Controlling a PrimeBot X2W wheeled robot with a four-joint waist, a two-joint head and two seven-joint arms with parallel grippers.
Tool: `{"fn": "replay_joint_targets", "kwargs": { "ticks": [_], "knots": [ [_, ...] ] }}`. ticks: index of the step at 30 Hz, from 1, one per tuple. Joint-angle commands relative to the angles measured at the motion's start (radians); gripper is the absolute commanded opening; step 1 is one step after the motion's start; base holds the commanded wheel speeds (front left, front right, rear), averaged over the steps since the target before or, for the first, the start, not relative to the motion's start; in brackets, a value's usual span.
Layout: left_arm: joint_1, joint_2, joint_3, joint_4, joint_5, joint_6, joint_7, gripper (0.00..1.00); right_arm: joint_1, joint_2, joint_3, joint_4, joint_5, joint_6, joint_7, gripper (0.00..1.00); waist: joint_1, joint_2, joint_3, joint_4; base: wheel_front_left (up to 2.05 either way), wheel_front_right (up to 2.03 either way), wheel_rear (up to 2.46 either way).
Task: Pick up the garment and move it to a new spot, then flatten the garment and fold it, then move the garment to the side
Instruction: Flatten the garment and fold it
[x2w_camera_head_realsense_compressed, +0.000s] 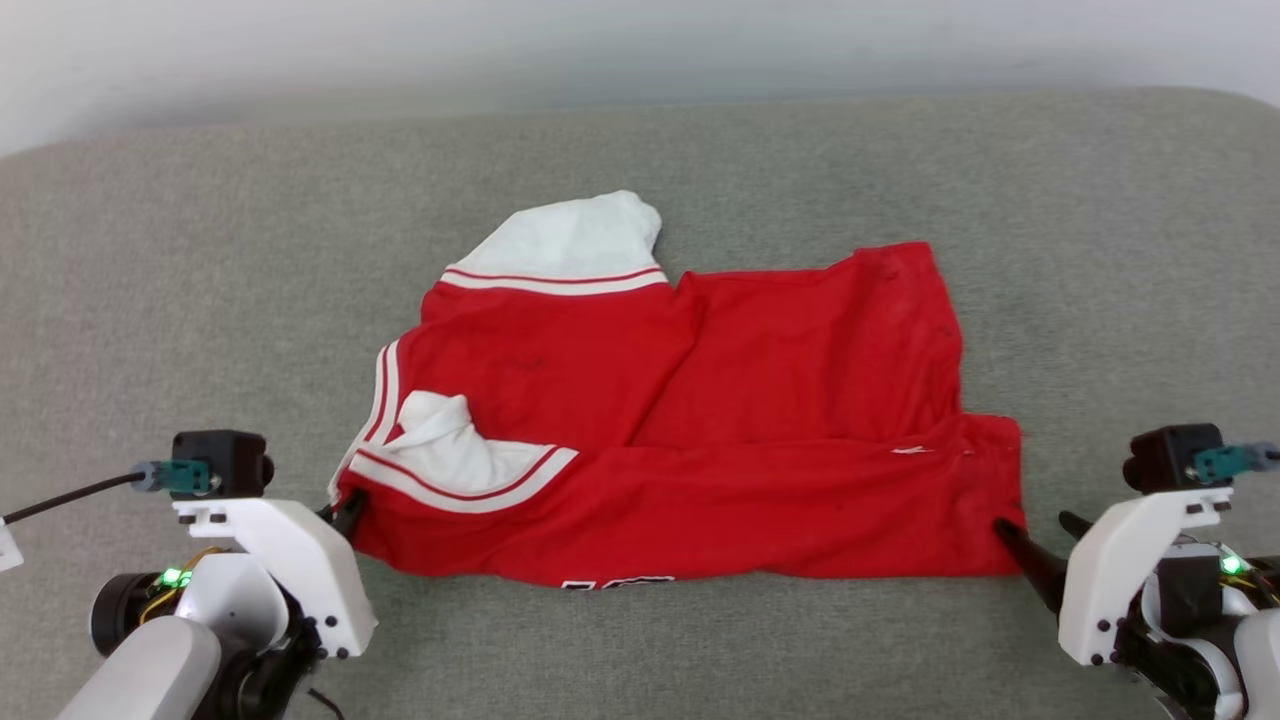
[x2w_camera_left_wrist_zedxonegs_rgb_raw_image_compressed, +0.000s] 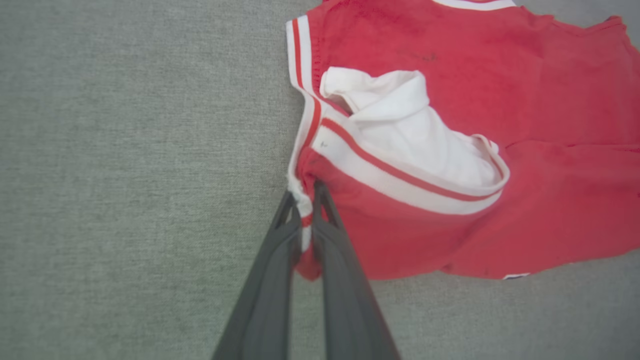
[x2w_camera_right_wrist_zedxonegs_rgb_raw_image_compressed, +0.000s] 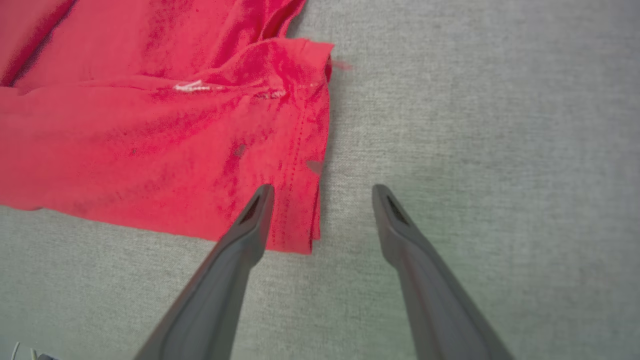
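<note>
The garment (one corner) is pinched by left jaws; right jaws spread.

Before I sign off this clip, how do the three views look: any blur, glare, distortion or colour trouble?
Head view: soft even light, no glare, the grey surface bows at its far edge. Left wrist view: the garment is sharp, the left gripper blurs near the lens. Right wrist view: the red looks oversaturated and blotchy, the right gripper casts barely any shadow.
</note>
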Motion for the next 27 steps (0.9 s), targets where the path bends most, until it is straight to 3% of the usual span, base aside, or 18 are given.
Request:
{"fn": "replay_joint_targets", "kwargs": {
  "ticks": [1, 8, 10, 11, 27],
  "knots": [
    [-0.018, -0.007, -0.003, -0.016, 0.011, 0.006, -0.007, 0.00, -0.020, -0.007, 0.008, 0.008, 0.003, -0.001, 0.016, 1.00, 0.0000, 0.0000, 0.017, 0.018, 0.00, 0.00, 0.00],
    [-0.026, -0.032, -0.023, -0.066, 0.035, 0.024, -0.024, 0.00, -0.063, 0.008, 0.060, 0.107, 0.027, -0.001, 0.107, 1.00, 0.0000, 0.0000, 0.059, 0.056, 0.00, 0.00, 0.00],
    [-0.024, -0.038, -0.020, -0.065, 0.041, 0.031, -0.037, 0.00, -0.067, 0.015, 0.074, 0.135, 0.033, -0.001, 0.119, 0.37, 0.0000, 0.0000, 0.063, 0.062, 0.00, 0.00, 0.00],
    [-0.021, -0.039, -0.019, -0.062, 0.042, 0.037, -0.043, 0.00, -0.069, 0.019, 0.080, 0.142, 0.041, -0.001, 0.120, 0.00, 0.0000, 0.0000, 0.064, 0.064, 0.00, 0.00, 0.00],
    [0.091, -0.026, -0.005, -0.098, 0.040, 0.076, -0.094, 0.00, -0.072, -0.031, 0.087, 0.043, 0.062, -0.001, 0.108, 0.00, 0.0000, 0.0000, -0.057, 0.044, 0.00, 0.00, 0.00]
  ]
}}
